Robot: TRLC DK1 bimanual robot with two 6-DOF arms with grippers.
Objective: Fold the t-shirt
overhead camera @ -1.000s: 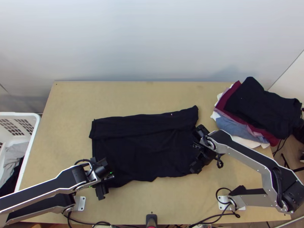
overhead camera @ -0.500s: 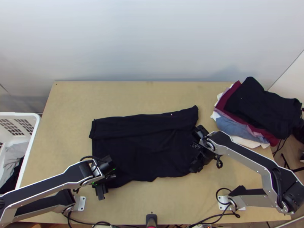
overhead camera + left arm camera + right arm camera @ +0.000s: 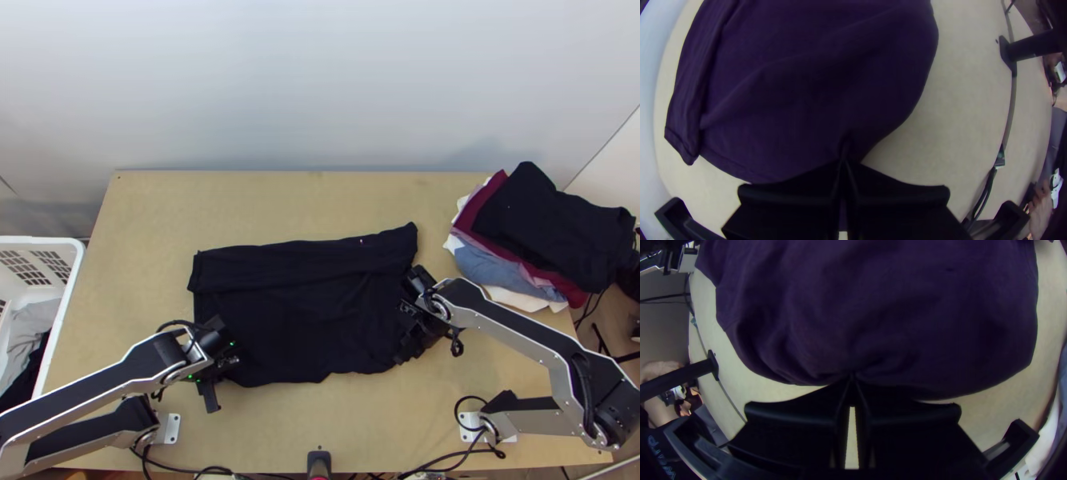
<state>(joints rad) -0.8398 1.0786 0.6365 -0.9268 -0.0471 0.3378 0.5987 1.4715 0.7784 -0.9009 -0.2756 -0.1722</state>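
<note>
T-shirt (image 3: 308, 308): dark, lying broad and mostly flat across the middle of the counter (image 3: 264, 208), between my two arms. A band of cloth runs along its far side, set off from the rest by a long ridge. I note a small pale speck near the far edge, toward the right. The near edge is uneven, with shallow waves.

Left claw (image 3: 226, 362): at the shirt's near left corner area. In the left wrist view I read its fingers as drawn together at the tips, clamped on the cloth's edge, with a soft crease running from the pinch.

Right claw (image 3: 410, 317): at the shirt's right edge. In the right wrist view the tips meet and nip the edge; I record small wrinkles fanning out from that point.

Surroundings: a pile of clothes (image 3: 552, 228) sits at the far right corner, overhanging the counter; dark on top, with maroon, blue and white below. Off the left side I log a white basket (image 3: 62, 320) holding grey and dark cloth. A black post (image 3: 318, 460) stands at the near edge, between the arm bases.
</note>
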